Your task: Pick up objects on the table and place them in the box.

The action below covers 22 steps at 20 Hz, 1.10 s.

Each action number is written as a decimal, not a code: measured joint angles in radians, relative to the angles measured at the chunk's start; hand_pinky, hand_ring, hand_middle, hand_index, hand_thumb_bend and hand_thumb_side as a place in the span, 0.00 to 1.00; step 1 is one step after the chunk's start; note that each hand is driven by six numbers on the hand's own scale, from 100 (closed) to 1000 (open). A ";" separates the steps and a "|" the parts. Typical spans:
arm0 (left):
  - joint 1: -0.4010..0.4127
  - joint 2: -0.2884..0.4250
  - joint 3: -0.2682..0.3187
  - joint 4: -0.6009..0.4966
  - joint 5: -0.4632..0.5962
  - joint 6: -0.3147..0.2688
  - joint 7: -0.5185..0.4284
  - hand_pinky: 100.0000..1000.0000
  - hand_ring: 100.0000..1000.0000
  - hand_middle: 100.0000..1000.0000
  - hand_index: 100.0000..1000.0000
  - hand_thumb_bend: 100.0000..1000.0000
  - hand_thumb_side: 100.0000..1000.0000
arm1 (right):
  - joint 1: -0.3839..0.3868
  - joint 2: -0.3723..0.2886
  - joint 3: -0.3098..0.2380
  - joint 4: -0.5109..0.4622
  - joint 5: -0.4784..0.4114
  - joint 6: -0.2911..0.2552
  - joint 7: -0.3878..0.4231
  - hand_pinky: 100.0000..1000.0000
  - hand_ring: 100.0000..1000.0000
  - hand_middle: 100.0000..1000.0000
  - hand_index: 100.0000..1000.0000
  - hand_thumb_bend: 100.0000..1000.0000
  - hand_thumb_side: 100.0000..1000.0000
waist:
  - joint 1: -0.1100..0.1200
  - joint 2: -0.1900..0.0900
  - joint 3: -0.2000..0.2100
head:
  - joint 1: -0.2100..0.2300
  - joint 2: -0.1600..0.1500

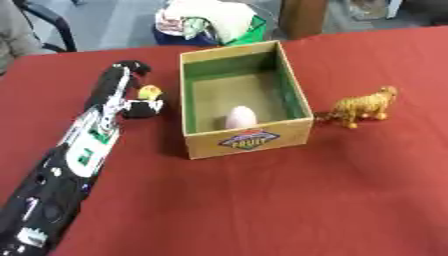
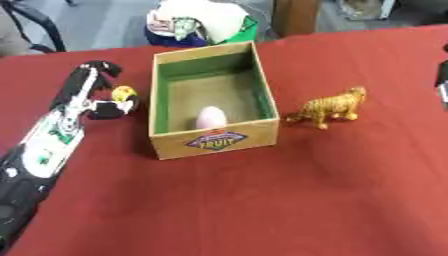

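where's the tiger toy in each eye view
Left eye view: the tiger toy stands at right of centre, just right of the box's near right corner.
Right eye view: the tiger toy stands nearer the middle, again just right of that corner.
Shared landmark: the box with its FRUIT label facing the camera.

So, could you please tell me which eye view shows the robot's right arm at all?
Only the right eye view: a dark part, apparently the right arm, pokes in at the right edge, beyond the tiger figure. Its fingers cannot be seen. The left eye view shows none of it; there the red table runs to the right edge.
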 measured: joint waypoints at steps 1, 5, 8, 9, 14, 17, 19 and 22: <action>-0.005 -0.004 0.002 0.016 -0.004 0.002 0.012 0.62 0.56 0.63 0.75 0.40 0.00 | 0.000 0.000 0.000 0.000 0.000 0.000 0.000 0.46 0.62 0.65 0.78 0.00 0.00 | 0.000 0.000 -0.001 | 0.001 0.000; -0.012 -0.009 0.007 0.064 -0.023 0.016 0.053 0.58 0.53 0.60 0.74 0.35 0.00 | 0.000 0.000 0.000 0.000 0.000 0.001 0.001 0.46 0.62 0.65 0.78 0.00 0.00 | 0.000 0.000 -0.004 | 0.001 -0.003; -0.014 -0.012 0.012 0.088 -0.044 0.028 0.067 0.54 0.47 0.53 0.71 0.26 0.00 | 0.000 0.000 0.000 0.000 0.000 0.001 0.001 0.46 0.62 0.65 0.78 0.00 0.00 | 0.000 0.000 -0.005 | 0.002 -0.003; -0.016 -0.012 0.012 0.094 -0.052 0.033 0.072 0.51 0.43 0.49 0.69 0.22 0.00 | 0.000 0.001 0.000 0.000 0.000 0.001 0.001 0.46 0.62 0.65 0.78 0.00 0.00 | 0.000 0.000 -0.005 | 0.003 -0.003; -0.020 -0.013 0.021 0.122 -0.100 0.067 0.118 0.36 0.24 0.29 0.52 0.01 0.00 | 0.000 0.001 0.000 0.004 -0.001 0.002 0.002 0.46 0.61 0.65 0.78 0.00 0.00 | -0.001 0.000 -0.007 | 0.004 -0.003; -0.020 -0.016 0.033 0.126 -0.096 0.087 0.192 0.29 0.15 0.19 0.42 0.00 0.00 | 0.000 0.001 0.000 0.006 -0.002 0.002 0.002 0.46 0.61 0.65 0.78 0.00 0.00 | -0.002 0.000 -0.007 | 0.004 -0.003; -0.020 -0.022 0.036 0.118 -0.063 0.090 0.256 0.30 0.15 0.19 0.42 0.00 0.00 | 0.000 0.001 0.000 0.006 -0.002 0.002 0.002 0.46 0.61 0.65 0.78 0.00 0.00 | -0.005 0.000 -0.008 | 0.004 -0.003; -0.021 -0.023 0.028 0.078 0.022 0.069 0.315 0.30 0.16 0.20 0.43 0.00 0.00 | 0.000 0.003 0.000 0.006 -0.003 0.002 0.002 0.46 0.61 0.65 0.78 0.00 0.00 | -0.006 0.000 -0.008 | 0.005 -0.003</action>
